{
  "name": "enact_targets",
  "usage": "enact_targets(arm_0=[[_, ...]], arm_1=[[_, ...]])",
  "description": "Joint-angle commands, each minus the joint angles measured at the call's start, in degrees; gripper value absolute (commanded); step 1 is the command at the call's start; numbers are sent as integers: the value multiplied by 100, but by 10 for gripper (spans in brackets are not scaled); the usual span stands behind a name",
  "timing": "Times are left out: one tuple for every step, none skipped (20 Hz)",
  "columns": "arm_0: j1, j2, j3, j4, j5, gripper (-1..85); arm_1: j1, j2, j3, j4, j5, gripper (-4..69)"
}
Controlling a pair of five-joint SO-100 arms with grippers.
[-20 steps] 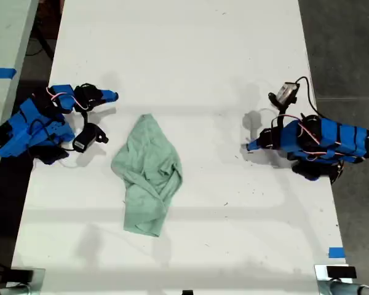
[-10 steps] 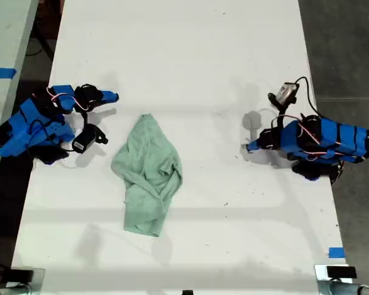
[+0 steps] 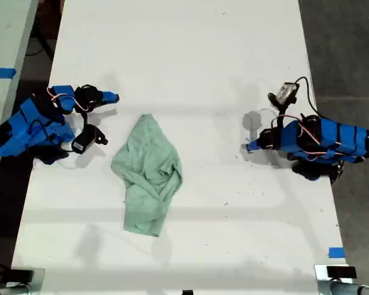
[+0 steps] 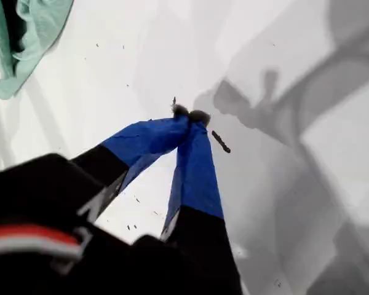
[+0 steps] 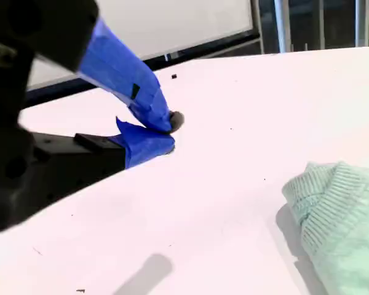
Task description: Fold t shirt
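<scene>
White table point(image 3: 190, 55) carries a crumpled mint-green fabric t shirt point(image 3: 149, 174) at centre-left of the exterior view; my first tool point(image 4: 189, 114) and my second tool point(image 5: 170, 132) are closed, empty.

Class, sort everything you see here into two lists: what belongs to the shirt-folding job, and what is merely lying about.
Belongs to the job:
- t shirt
- my first end effector
- my second end effector

Lying about:
- blue tape piece at the table edge
- blue tape strip on the neighbouring surface

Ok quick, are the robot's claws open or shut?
My first gripper: shut, holding nothing.
My second gripper: shut, holding nothing.
</scene>
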Motion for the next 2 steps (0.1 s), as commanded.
enact_targets(arm_0=[[18, 53, 185, 18, 0, -3], [9, 53, 185, 26, 0, -3]], arm_1=[[-79, 62, 343, 9, 44, -14], [-88, 62, 343, 9, 44, -14]])
